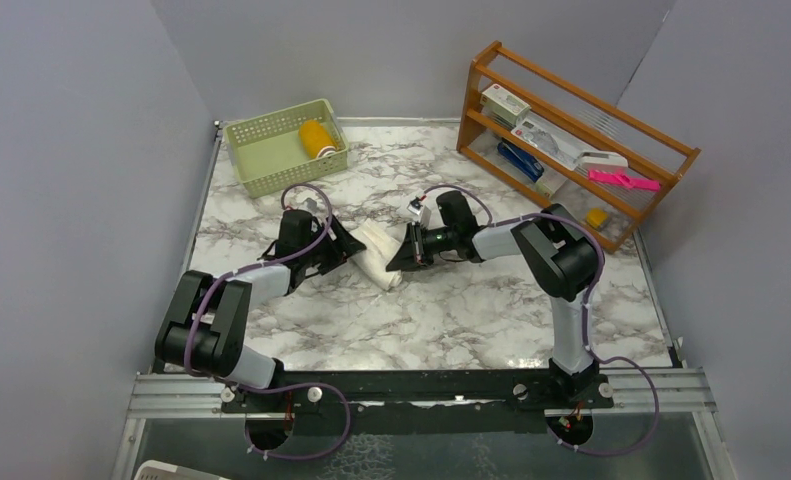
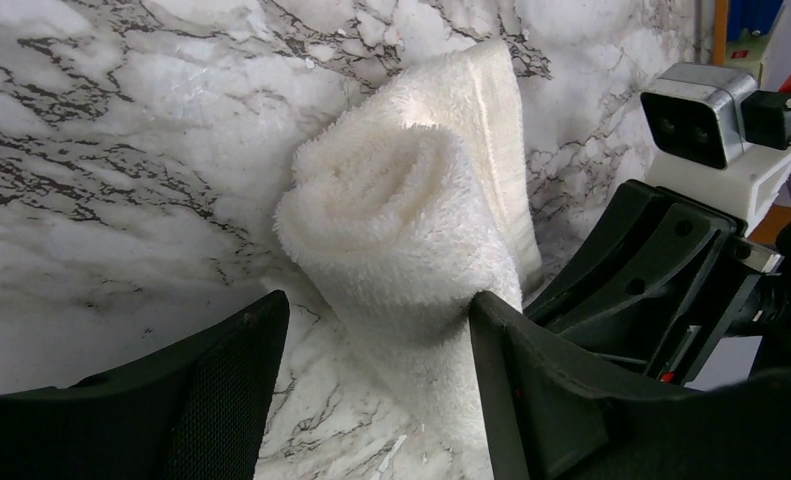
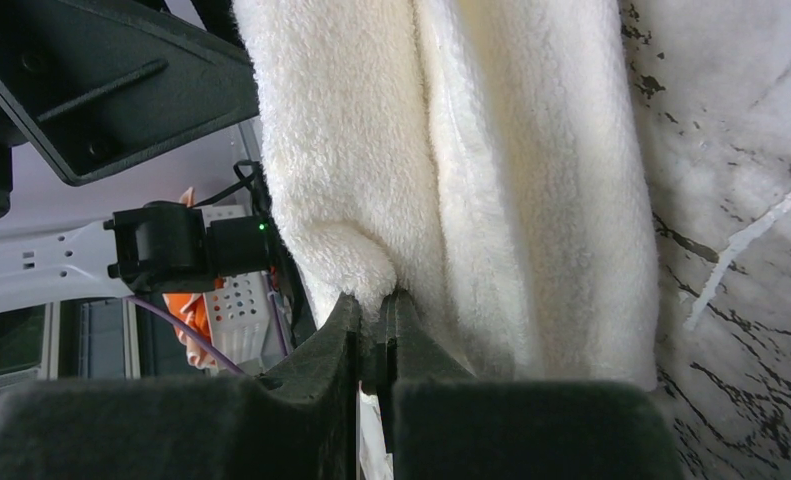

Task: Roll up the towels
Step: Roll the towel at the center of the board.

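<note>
The cream-white towel [image 1: 376, 250] lies as a thick roll on the marble table [image 1: 451, 310] between my two grippers. My left gripper [image 1: 349, 248] stands open around the roll's left end. In the left wrist view the towel [image 2: 391, 210] fills most of the gap of the left gripper [image 2: 376, 305]; the right finger [image 2: 511, 350] presses into it and the left finger [image 2: 241, 350] is apart from it. My right gripper [image 1: 401, 262] is shut on a fold of the towel [image 3: 491, 150] at the right end, cloth pinched at the right gripper's tips [image 3: 376, 300]. The mustard-yellow towel [image 1: 318, 138] lies rolled in the green basket [image 1: 261, 160].
A wooden rack [image 1: 491, 110] with small items stands at the back right. The green basket sits at the back left by the wall. The right arm's wrist camera [image 2: 696, 115] is well apart from the left gripper's right finger. Grey walls enclose the table.
</note>
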Controlling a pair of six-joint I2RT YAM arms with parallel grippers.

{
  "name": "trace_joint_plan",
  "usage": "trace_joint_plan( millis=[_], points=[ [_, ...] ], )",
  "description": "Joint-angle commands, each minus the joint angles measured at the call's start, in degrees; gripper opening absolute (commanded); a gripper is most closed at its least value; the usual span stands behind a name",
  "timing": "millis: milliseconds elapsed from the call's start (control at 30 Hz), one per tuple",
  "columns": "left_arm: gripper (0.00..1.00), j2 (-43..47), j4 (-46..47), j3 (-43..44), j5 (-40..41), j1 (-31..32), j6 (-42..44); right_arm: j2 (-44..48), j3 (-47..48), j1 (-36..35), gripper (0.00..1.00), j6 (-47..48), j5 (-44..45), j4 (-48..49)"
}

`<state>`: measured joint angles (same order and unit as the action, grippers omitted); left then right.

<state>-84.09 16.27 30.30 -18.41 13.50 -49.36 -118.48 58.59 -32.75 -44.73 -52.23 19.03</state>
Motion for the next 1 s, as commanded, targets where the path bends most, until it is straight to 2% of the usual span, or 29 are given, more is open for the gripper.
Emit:
trace_joint_plan(
  millis=[0, 133, 200, 267, 400, 433, 500, 567, 667, 767, 867, 967],
  points=[
    [0.65, -0.84, 4.28, 0.29, 1.88, -0.21, 0.36, -2.42, -0.72, -0.06, 0.01, 1.4, -1.91, -2.37],
    [0.57, -2.19, 5.4, 0.18, 2.45, -0.23, 0.19, -2.79, -0.76, -0.12, 0.01, 1.85, -1.83, -2.35],
    [0.46, -2.94, 5.84, 0.11, 2.59, -0.22, 0.23, -2.74, -0.2, -0.12, 0.01, 2.58, -1.7, -3.02],
    [0.29, -3.61, 6.12, 0.24, 2.52, -0.23, 0.23, -2.53, 0.39, -0.11, 0.01, 3.37, -1.53, -3.62],
    [0.11, -3.86, 6.16, 0.28, 2.75, -0.23, 0.28, -1.49, 2.32, -0.12, 0.01, 7.03, -0.67, -7.32],
    [0.07, -3.68, 6.12, 0.28, 2.82, -0.19, 0.32, -0.96, 2.85, -0.07, 0.04, 8.25, -0.75, -8.15],
    [0.0, -3.34, 6.05, 0.05, 2.81, -0.22, 0.36, 0.71, 3.77, -0.12, 0.16, 11.23, -0.5, -9.82],
    [0.0, -2.97, 5.78, -0.11, 2.77, -0.23, 0.49, 3.68, 3.9, -0.11, 0.31, 14.3, 1.67, -10.61],
    [0.0, -2.3, 5.05, -0.56, 2.94, -0.23, 0.5, 9.5, 3.81, -0.18, 0.48, 19.92, 7.45, -12.21],
    [0.0, -1.51, 3.77, -0.77, 3.18, -0.23, 0.5, 16.02, 1.84, -0.39, 0.54, 26.55, 13.16, -10.46],
    [0.0, -0.58, 1.66, -0.3, 3.76, -0.23, 1.05, 24.67, -6.99, -2.11, 0.61, 35.72, 16.18, 2.42],
    [0.0, 0.18, -1.05, 0.59, 4.86, -0.23, 2.24, 30.33, -12.15, -4.41, 0.63, 47.15, 16.95, 8.71]
  ],
)
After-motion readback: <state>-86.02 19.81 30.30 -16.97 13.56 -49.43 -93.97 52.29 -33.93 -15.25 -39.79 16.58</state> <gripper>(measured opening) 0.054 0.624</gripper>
